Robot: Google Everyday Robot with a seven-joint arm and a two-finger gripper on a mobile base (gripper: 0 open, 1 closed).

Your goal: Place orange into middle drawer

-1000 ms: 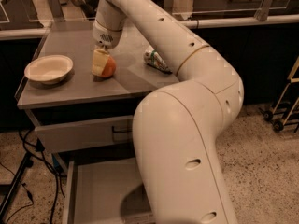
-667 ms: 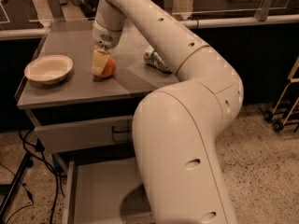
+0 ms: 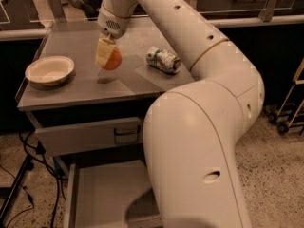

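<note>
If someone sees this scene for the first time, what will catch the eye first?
The big white arm fills the right half, reaching over the table. Its gripper hangs just above it, jaws shut on the orange, between a white bowl at the left and a can lying at the right. Below, the middle drawer stands open with a bare floor.

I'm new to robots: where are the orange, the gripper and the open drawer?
orange (image 3: 114,61), camera view, its bare right side.
gripper (image 3: 107,56), camera view, at its tip, shut on the orange above the tabletop (image 3: 142,83).
drawer (image 3: 107,191), camera view, its bare floor.
</note>
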